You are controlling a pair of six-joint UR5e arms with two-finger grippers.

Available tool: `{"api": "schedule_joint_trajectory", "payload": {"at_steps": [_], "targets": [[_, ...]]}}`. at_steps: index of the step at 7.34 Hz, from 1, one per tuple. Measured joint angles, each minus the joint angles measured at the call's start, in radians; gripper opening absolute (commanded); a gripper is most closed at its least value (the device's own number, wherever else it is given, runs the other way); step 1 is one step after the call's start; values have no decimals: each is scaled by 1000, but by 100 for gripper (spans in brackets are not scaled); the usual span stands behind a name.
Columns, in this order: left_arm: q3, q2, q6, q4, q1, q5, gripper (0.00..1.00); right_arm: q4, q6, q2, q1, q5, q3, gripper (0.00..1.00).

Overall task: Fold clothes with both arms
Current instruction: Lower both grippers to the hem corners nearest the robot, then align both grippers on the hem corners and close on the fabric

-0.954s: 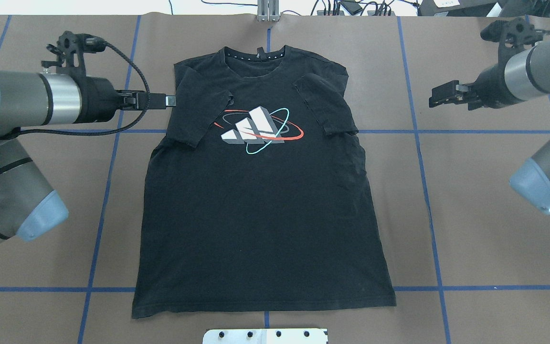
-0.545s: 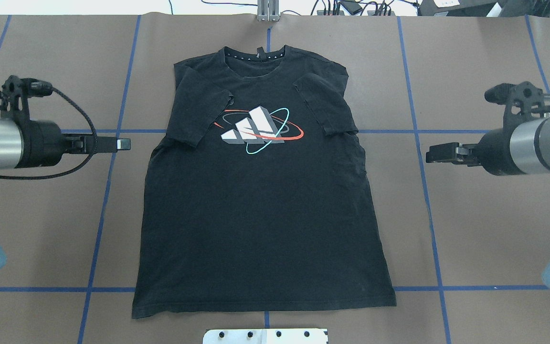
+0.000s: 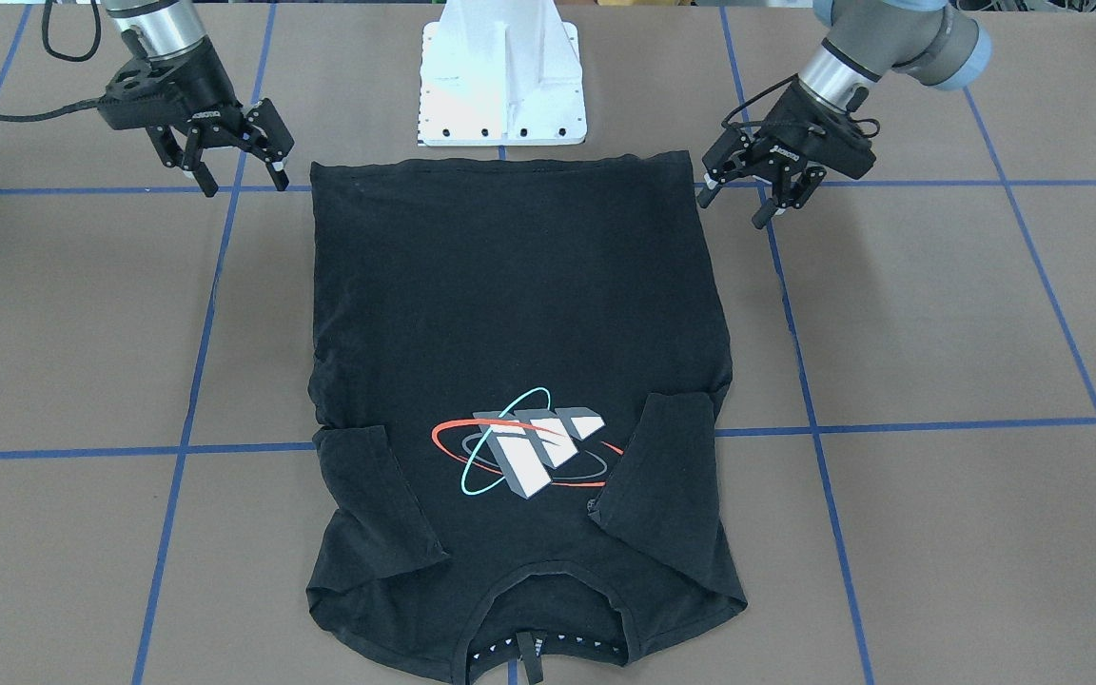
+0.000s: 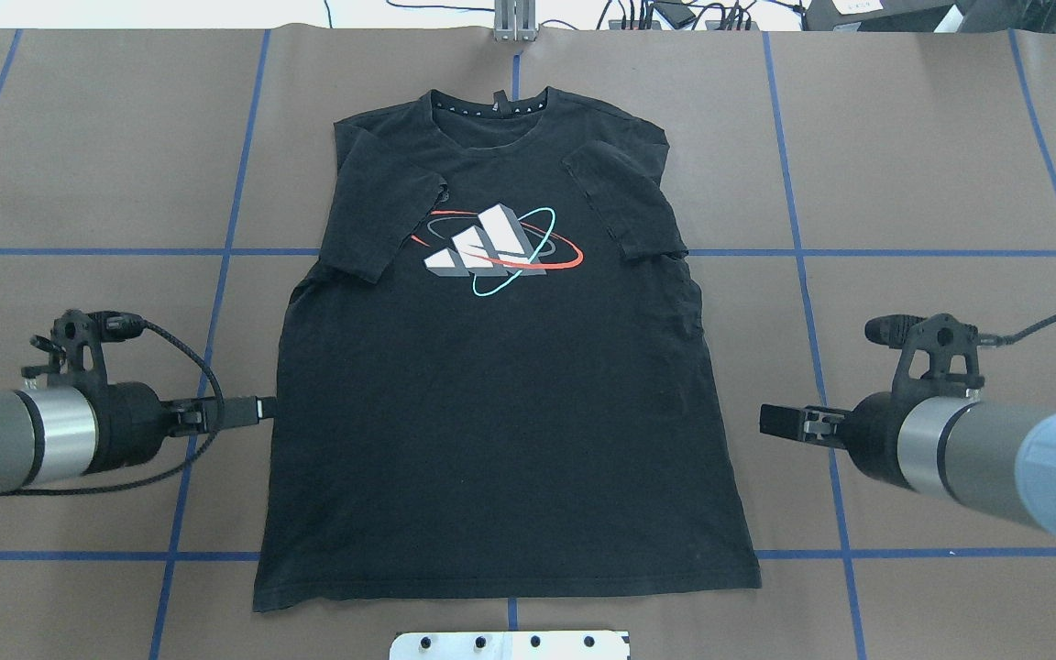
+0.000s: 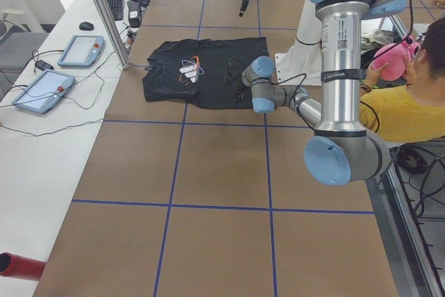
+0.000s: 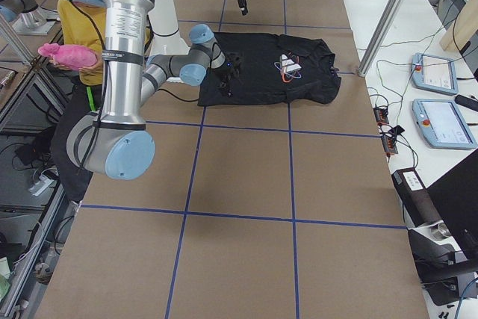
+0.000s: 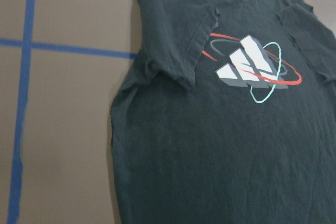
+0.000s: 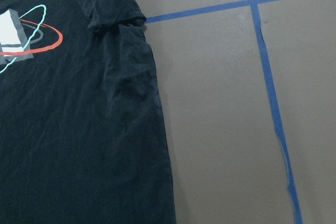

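Left gripper [image 3: 732,209] and right gripper [image 3: 245,185] hang empty, jaws parted, flanking the hem [image 3: 500,167] of the black T-shirt [image 4: 500,412], which lies flat mid-table [image 4: 950,137] with sleeves [image 4: 381,220] folded in, seemingly poised to lift that hem.

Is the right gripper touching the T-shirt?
Apart. In the overhead view, bare brown table shows between the right gripper and the T-shirt side edge; the front-facing view shows the same gap.

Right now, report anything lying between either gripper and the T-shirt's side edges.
Nothing visible does. The left gripper hangs beside one side edge of the T-shirt, the right gripper beside the other, with only bare table in the gaps.
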Motion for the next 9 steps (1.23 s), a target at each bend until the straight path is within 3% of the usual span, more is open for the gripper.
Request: {"api": "schedule_joint_trajectory", "payload": {"at_steps": [3, 6, 7, 9], "targets": [[1, 31, -106, 3, 155, 98, 100, 1, 127, -23, -191, -195, 10, 99], [-1, 69, -148, 4, 251, 115, 100, 2, 151, -26, -231, -241, 13, 99], [0, 72, -172, 4, 286, 125, 96, 2, 151, -25, -233, -243, 15, 100], [3, 73, -215, 7, 342, 159, 77, 2, 152, -25, -234, -246, 20, 100]]}}
